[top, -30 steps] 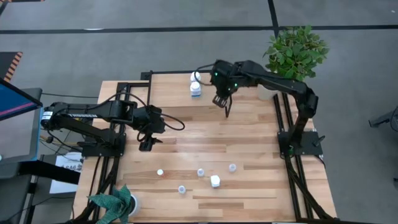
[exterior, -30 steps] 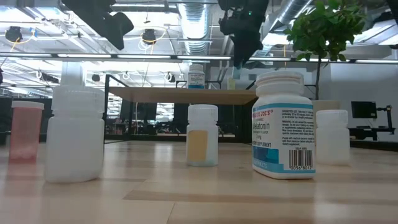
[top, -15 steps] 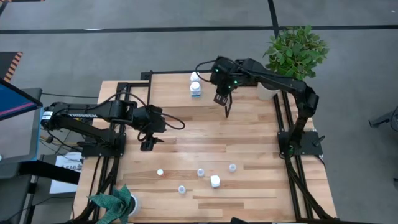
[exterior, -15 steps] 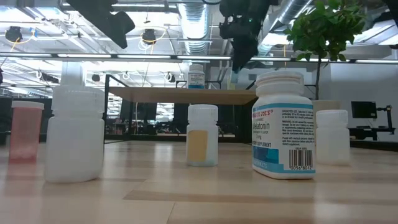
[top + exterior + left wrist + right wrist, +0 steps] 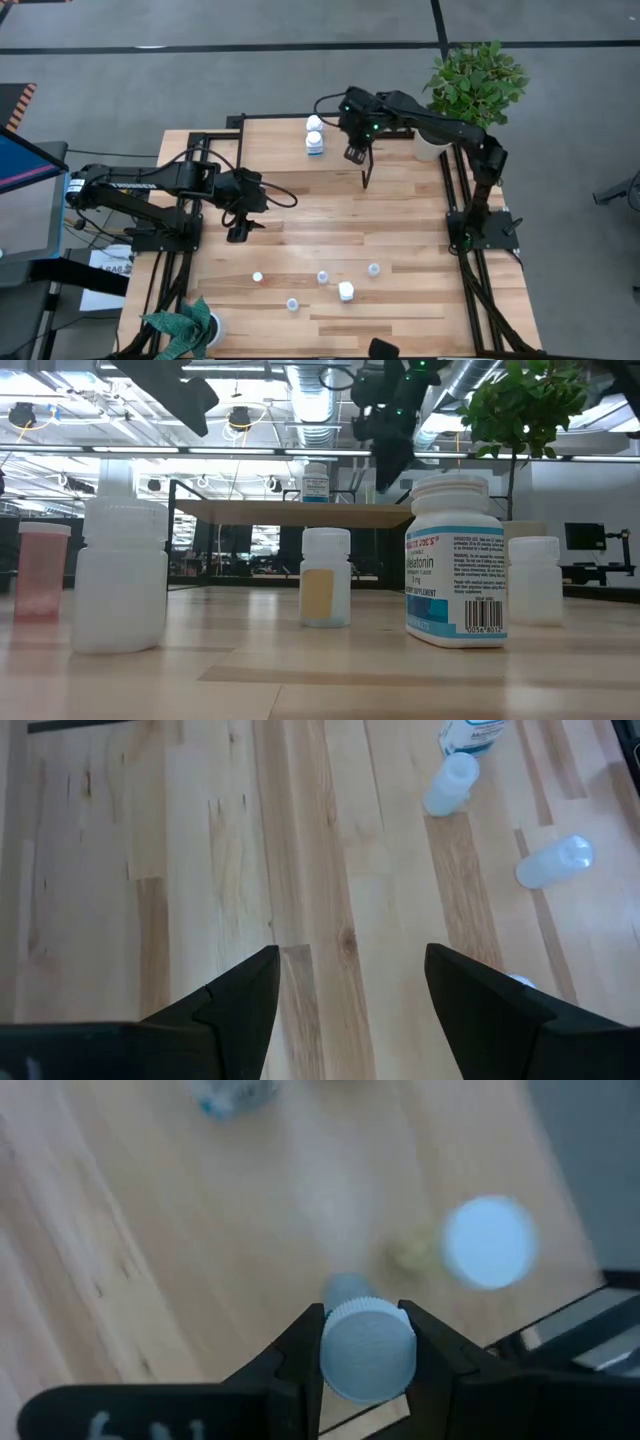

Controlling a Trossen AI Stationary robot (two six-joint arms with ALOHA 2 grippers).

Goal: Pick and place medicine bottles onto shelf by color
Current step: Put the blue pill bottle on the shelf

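Now the right gripper (image 5: 362, 168) is up at the far end of the table (image 5: 400, 230), over the shelf (image 5: 300, 512), its fingers clamped on a small blue-capped bottle (image 5: 367, 1350). Right wrist view shows that cap wedged squarely between the two fingers, with another pale blue cap (image 5: 489, 1243) on the wood below. Two bottles (image 5: 314, 136) already sit at the far edge, just beside the gripper. Over on the near-left side, the left gripper (image 5: 237, 232) hangs above bare table, fingers spread wide, holding nothing. Near the front edge, five loose bottles (image 5: 345, 291) wait in a scattered cluster, a labelled one (image 5: 456, 560) looming largest in the low view.
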